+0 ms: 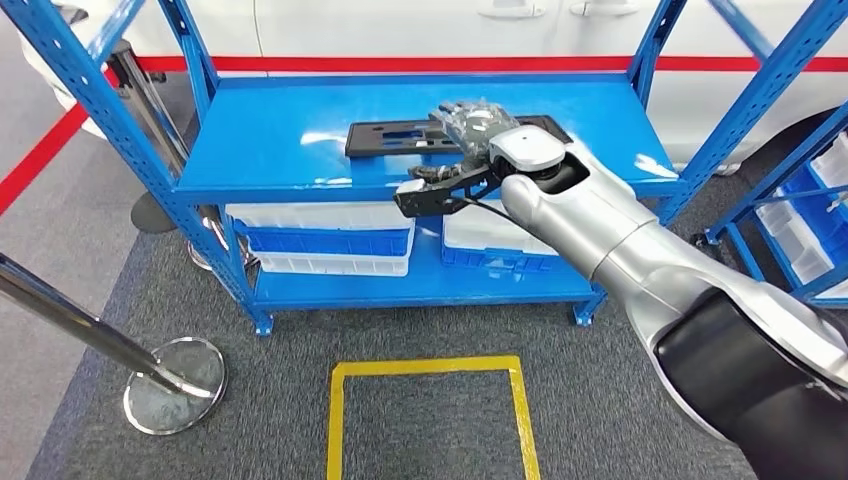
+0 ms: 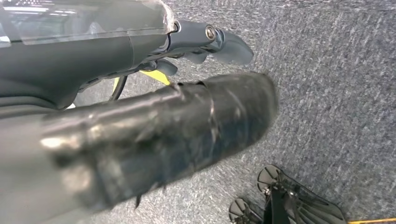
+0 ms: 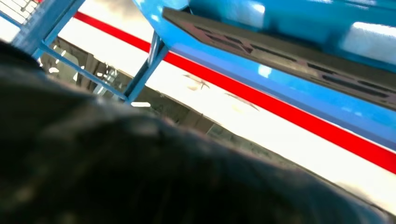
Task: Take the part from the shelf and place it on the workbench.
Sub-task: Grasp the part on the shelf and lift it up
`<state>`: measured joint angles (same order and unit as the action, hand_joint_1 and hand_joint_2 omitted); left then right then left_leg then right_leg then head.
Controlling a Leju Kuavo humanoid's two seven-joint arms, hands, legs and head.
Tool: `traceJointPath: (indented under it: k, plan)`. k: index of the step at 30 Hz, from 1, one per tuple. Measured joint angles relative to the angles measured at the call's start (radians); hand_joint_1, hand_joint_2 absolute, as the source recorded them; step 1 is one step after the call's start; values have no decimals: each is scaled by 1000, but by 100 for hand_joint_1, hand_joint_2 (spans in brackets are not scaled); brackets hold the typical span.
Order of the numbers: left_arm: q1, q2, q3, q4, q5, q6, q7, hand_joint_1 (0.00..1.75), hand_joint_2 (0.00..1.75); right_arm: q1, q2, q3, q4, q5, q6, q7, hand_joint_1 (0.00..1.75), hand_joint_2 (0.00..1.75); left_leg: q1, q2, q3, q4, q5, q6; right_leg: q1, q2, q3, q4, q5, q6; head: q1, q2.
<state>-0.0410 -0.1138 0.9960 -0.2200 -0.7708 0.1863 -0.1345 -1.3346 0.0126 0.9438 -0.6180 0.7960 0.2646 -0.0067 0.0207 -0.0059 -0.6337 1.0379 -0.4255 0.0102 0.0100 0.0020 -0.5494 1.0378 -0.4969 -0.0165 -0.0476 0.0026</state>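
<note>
Reaching over upper shelf (image 1: 300,140): right hand (image 1: 470,125) above flat black part (image 1: 400,135) | fingers extended over part, contact and spread cannot be told | part lies flat on blue shelf surface | left hand (image 2: 140,135) hangs over grey carpet (image 2: 336,93), fingers curled in, holding nothing

Glossy blue metal shelf (image 1: 300,140); matt black part (image 1: 395,135); rough grey carpet (image 1: 600,400).

Right arm outstretched, right hand (image 1: 470,125) fingers spread; left hand (image 2: 154,121) hanging downward.
</note>
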Motion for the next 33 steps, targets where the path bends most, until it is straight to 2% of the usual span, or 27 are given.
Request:
traceJointPath:
  k: [2,3,5,6,7,8,10,11,12,14,16,17,18,19,21,22,23,25,26,27,29,31,33]
  plan:
    - [0,-2,1,0,-4,0,10,0,0,-2,0,0,1,1,0,-2,0,0,3,0,16,-7,-6,10,-3,0,-17,42,-16,10,1,0]
    - [0,-3,2,0,-4,0,14,0,0,-3,0,0,1,1,-1,-2,0,0,4,0,23,-10,-9,14,-7,-1,-43,88,-32,16,2,0]
    - [0,-3,5,0,-5,-3,16,0,0,1,0,0,2,1,0,-4,0,0,5,0,32,-11,-19,19,-13,-1,-121,210,-72,24,2,0]
    - [0,-3,6,0,-5,-5,16,0,0,5,0,0,3,1,0,-5,0,0,5,-1,38,-11,-24,19,-17,-1,-157,253,-79,27,2,0]
    - [0,-3,7,0,-5,-6,15,0,0,9,0,0,5,1,0,-6,0,0,5,-2,45,-11,-31,19,-20,-1,-179,265,-68,28,2,0]
    - [0,-4,8,0,-5,-7,15,0,0,11,0,0,6,1,0,-7,0,0,5,-3,56,-11,-38,17,-22,-1,-184,240,-34,28,2,0]
    - [2,-6,10,0,-4,-9,15,0,0,13,0,0,8,2,1,-9,0,0,6,-5,80,-13,-56,11,-22,-1,-152,118,63,22,2,0]
    - [2,-8,12,0,-4,-11,15,0,0,13,-1,0,9,3,2,-10,0,0,6,-5,89,-14,-63,7,-18,-2,-136,64,91,17,1,0]
    - [0,-9,14,0,-3,-12,15,0,0,13,-2,0,9,4,3,-11,0,0,7,-5,94,-16,-68,1,-12,-3,-125,28,104,12,1,0]
    - [-3,-11,16,0,-3,-15,16,0,0,14,-3,0,10,5,4,-13,0,0,7,-4,102,-18,-71,-14,-2,-5,-115,1,95,0,2,0]
    - [-4,-12,17,0,-2,-16,15,0,0,13,-2,0,10,5,4,-13,0,0,7,-1,108,-6,-75,-25,-5,-5,-93,-16,94,-13,3,0]
    - [-4,-12,18,0,-2,-16,15,0,0,11,-2,0,11,6,4,-14,0,0,8,0,100,19,-82,-28,-7,-4,-81,-20,91,-20,3,0]
    - [-4,-13,19,0,-3,-16,15,0,0,9,-2,0,11,7,4,-14,0,0,8,0,79,63,-97,-30,-8,-3,-70,-24,87,-26,3,0]
    - [-4,-13,21,0,-3,-16,15,0,0,9,-1,0,11,8,4,-16,0,0,9,1,46,123,-116,-32,-6,-2,-63,-25,82,-32,3,0]
    - [-5,-14,23,0,-4,-16,15,0,0,15,1,1,12,9,4,-22,0,0,7,1,-35,234,-153,-34,-1,1,-51,-24,69,-38,3,0]
    - [-5,-14,24,0,-5,-17,15,0,0,21,2,2,12,10,4,-25,0,0,6,1,-63,254,-152,-33,1,2,-43,-22,61,-38,3,0]
    - [-5,-14,25,0,-7,-17,15,0,0,25,2,2,11,12,4,-29,0,0,4,1,-73,238,-128,-29,4,3,-35,-21,53,-39,3,0]
    - [-2,-14,27,0,-12,-18,12,0,0,31,3,3,10,16,5,-34,0,0,-3,1,-51,123,-31,-16,6,4,-15,-17,34,-38,3,0]
    - [0,-14,28,0,-15,-18,11,0,0,34,4,3,10,17,6,-35,0,0,-8,2,-37,66,3,-9,8,4,-8,-15,26,-36,3,0]
    - [0,-14,29,0,-17,-19,9,0,0,36,4,4,10,18,7,-35,0,0,-13,3,-25,21,24,-3,9,4,-5,-13,19,-33,3,0]
    - [-2,-14,31,0,-21,-19,6,0,0,46,5,6,6,16,11,-36,0,0,-19,3,-18,-10,23,5,9,3,-2,-14,10,-24,4,0]
    - [-3,-16,33,0,-24,-20,2,0,0,53,6,8,-3,15,12,-39,0,0,-13,2,-5,-26,27,12,13,2,3,-14,-1,-12,5,0]
    - [-4,-20,35,-1,-27,-21,-2,0,0,54,5,9,-12,13,13,-46,0,0,-4,4,14,-39,24,17,10,2,-18,35,-29,1,8,0]
